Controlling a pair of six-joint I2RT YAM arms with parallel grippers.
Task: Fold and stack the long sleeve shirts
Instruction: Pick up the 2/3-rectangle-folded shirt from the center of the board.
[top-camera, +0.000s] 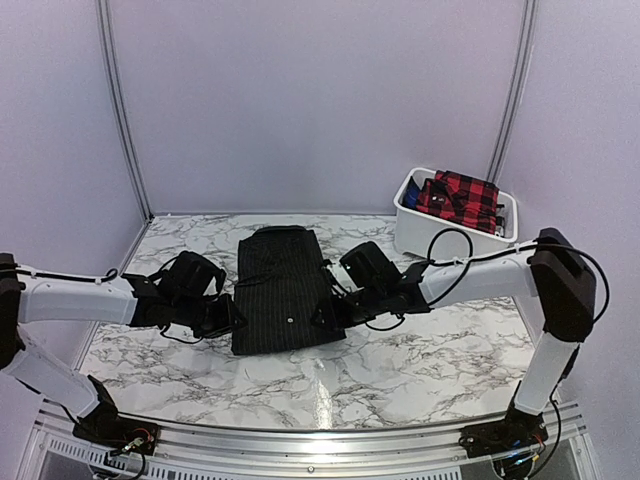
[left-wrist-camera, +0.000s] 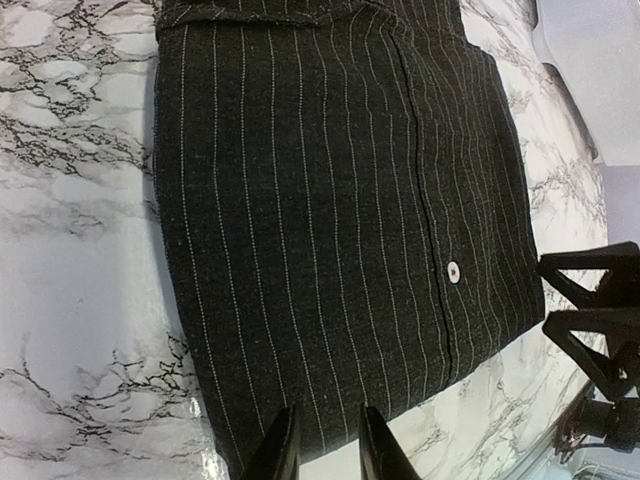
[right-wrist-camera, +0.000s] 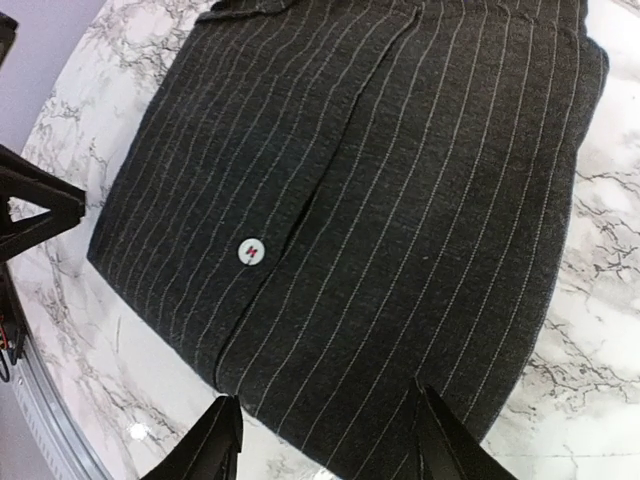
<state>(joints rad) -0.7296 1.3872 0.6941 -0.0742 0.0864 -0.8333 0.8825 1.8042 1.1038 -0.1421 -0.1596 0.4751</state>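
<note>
A black pinstriped long sleeve shirt (top-camera: 285, 290) lies folded into a flat rectangle in the middle of the marble table (top-camera: 400, 370). My left gripper (top-camera: 232, 318) is at its near left edge, low over the cloth. In the left wrist view the left gripper (left-wrist-camera: 328, 445) has a narrow gap, with the flat shirt (left-wrist-camera: 320, 200) showing between the fingers. My right gripper (top-camera: 325, 315) is at the near right edge. In the right wrist view the right gripper (right-wrist-camera: 325, 440) is partly open over the shirt's (right-wrist-camera: 380, 180) edge. A red-and-black plaid shirt (top-camera: 460, 195) lies in the bin.
A white plastic bin (top-camera: 410, 225) stands at the back right of the table, close behind my right arm. Pale walls enclose the table at the back and sides. A metal rail (top-camera: 320, 440) runs along the near edge.
</note>
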